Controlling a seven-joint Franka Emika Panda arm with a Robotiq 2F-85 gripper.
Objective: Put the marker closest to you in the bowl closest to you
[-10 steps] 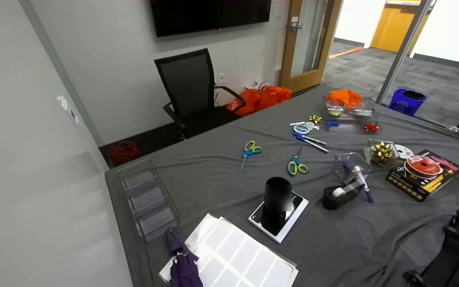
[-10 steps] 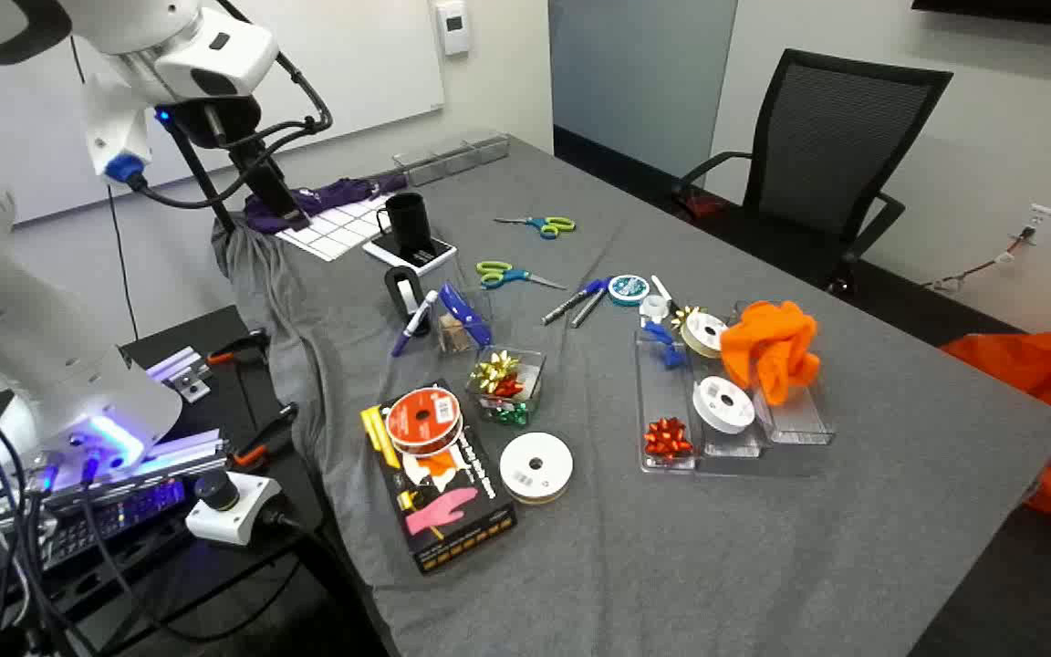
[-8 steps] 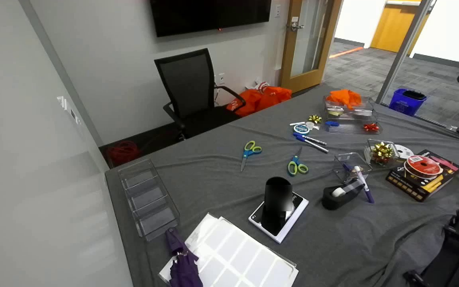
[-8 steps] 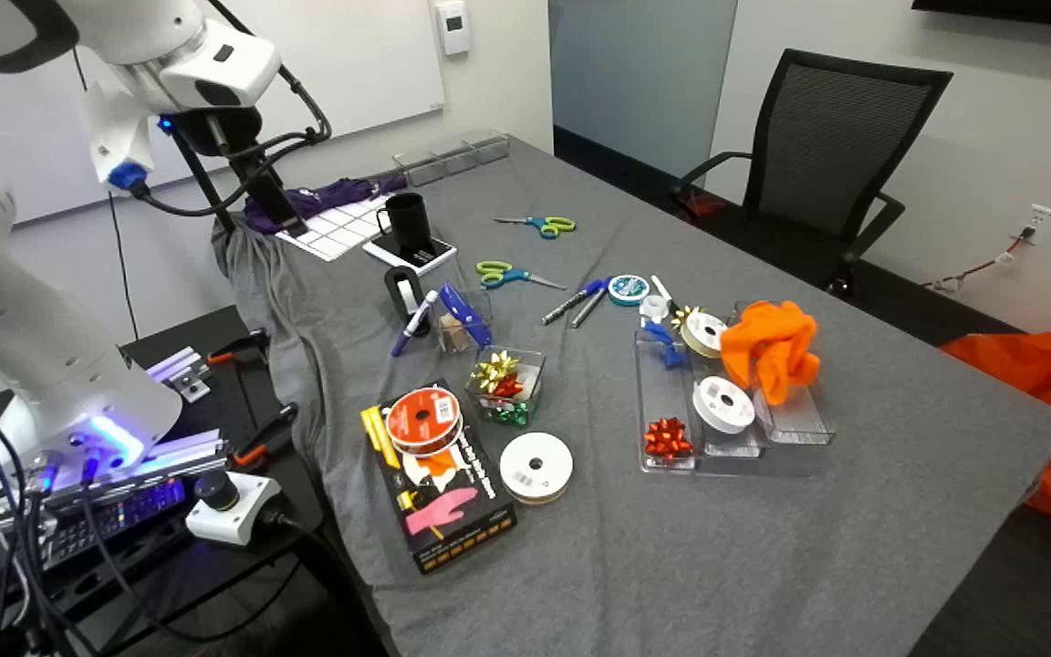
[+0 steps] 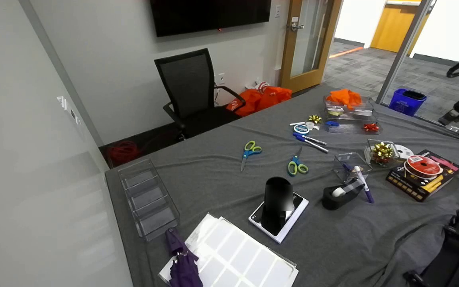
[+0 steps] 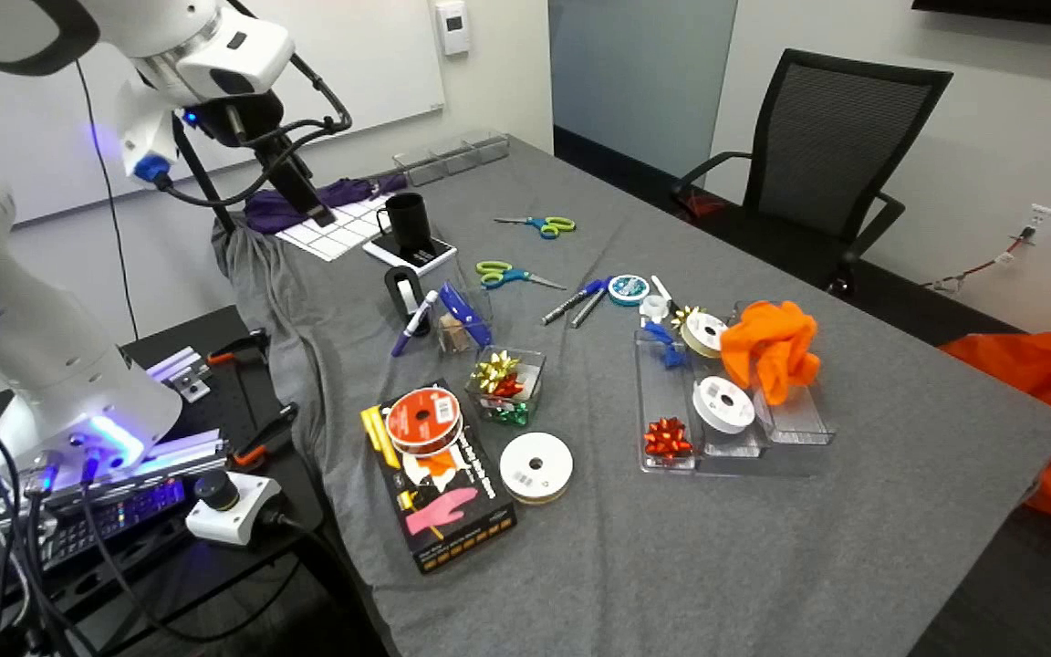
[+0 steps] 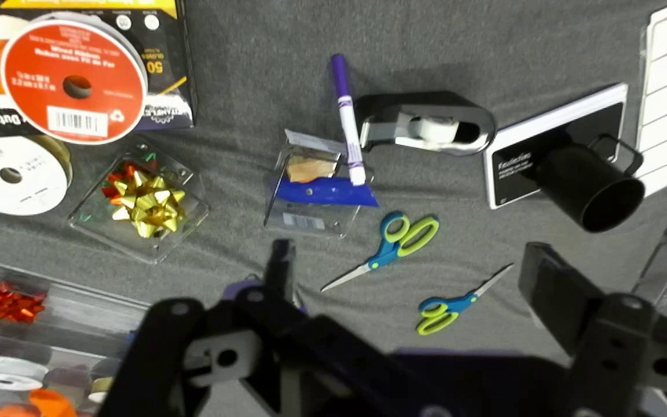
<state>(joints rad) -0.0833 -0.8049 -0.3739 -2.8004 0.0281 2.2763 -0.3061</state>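
Observation:
A purple-and-white marker [image 7: 348, 119] leans on the edge of a small clear container [image 7: 303, 222]. It also shows in both exterior views [image 5: 364, 185] [image 6: 414, 324]. The container, also in both exterior views [image 5: 340, 157] [image 6: 486, 306], holds a blue item and a tan piece. No ordinary round bowl shows. My gripper [image 7: 411, 252] is open and empty, its fingers wide apart, high above the table. In an exterior view the gripper [image 6: 320, 214] hangs over the white sheets' side, apart from the marker. Other markers [image 6: 576, 301] with blue caps lie farther off.
A black tape dispenser [image 7: 438, 124] stands right beside the marker. A black mug [image 7: 591, 185] stands on a white-edged box [image 7: 501, 191]. Scissors [image 7: 388, 249], a clear bow container [image 7: 194, 202], a ribbon-topped glove box [image 6: 439, 529] and clear trays [image 6: 662, 392] are around.
The arm and gripper have moved sideways over the table, to the right in an exterior view. The gripper has come further into sight at another exterior view's right edge. The table objects have not moved.

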